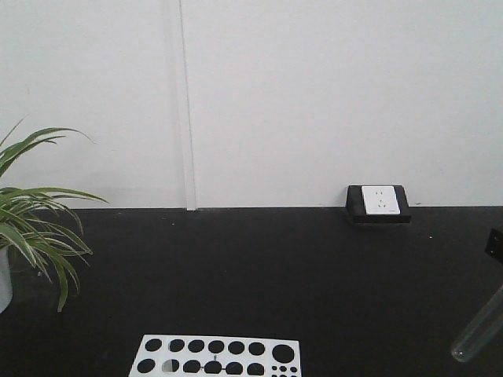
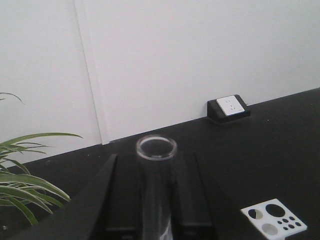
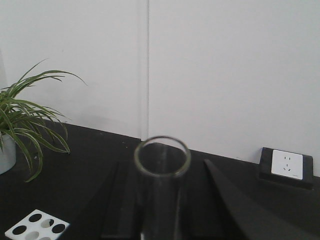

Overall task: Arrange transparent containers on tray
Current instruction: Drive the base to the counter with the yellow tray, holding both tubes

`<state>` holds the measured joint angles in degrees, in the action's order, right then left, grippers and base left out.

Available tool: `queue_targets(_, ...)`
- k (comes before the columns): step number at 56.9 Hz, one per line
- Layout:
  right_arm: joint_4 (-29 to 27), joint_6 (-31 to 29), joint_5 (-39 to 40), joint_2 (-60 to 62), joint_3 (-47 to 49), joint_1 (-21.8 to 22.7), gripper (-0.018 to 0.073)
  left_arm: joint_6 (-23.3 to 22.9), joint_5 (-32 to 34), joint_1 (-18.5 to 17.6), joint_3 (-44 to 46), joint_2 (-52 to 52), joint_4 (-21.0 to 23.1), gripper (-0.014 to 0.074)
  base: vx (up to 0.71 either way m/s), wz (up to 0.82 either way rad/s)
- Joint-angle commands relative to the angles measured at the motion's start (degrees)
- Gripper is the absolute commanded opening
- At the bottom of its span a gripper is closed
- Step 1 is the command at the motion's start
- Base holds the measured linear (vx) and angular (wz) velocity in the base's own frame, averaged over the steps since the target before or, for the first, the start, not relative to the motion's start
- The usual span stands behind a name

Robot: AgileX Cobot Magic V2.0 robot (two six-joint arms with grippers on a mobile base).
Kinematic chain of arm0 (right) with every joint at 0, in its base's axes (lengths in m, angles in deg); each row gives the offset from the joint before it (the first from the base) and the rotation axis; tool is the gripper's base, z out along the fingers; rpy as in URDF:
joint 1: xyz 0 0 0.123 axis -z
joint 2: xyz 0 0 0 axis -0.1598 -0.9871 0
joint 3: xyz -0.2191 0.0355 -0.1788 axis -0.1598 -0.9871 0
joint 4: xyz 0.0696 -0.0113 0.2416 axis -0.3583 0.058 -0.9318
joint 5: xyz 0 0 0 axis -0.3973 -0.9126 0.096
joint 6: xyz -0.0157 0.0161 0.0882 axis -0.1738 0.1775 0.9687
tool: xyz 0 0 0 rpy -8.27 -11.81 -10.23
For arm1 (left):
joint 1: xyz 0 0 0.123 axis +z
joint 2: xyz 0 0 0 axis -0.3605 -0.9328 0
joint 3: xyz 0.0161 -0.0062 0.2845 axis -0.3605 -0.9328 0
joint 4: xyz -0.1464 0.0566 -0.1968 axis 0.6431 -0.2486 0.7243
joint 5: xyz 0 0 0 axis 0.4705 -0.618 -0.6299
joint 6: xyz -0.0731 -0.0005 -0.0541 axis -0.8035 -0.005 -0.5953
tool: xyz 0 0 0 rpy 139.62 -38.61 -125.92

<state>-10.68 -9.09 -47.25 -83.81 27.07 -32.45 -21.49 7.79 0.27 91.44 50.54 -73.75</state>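
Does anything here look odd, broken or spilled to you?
Nothing spilled or broken. A glass tube hangs tilted in mid-air at the front view's right edge; odd-looking, but the left claw and right claw each grip a tube, so it is probably just held.

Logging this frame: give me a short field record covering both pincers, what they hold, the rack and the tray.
left pincer: shut on left tube, open rim facing toward the camera
right pincer: shut on right tube, raised off the table
rack: white, round holes, flat on black table
yellow tray: in no view
background: plant, wall socket
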Motion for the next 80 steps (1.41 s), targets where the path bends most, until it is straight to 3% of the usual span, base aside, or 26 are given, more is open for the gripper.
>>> queue_targets(1,0.5,0.0,5.0,-0.1,1.7,0.3,-0.0011,0.0,4.9,-0.1,1.5,-0.1,0.3,0.0124,0.0,0.0)
queue_targets(38,0.5,0.0,5.0,-0.1,1.7,0.3,-0.0011,0.0,4.7,-0.1,1.5,-0.1,0.3,0.0124,-0.05,0.03)
queue_targets(80,0.5,0.0,5.0,-0.1,1.7,0.3,-0.0011,0.0,4.5,-0.1,1.5,-0.1,0.3,0.0124,-0.24,0.03)
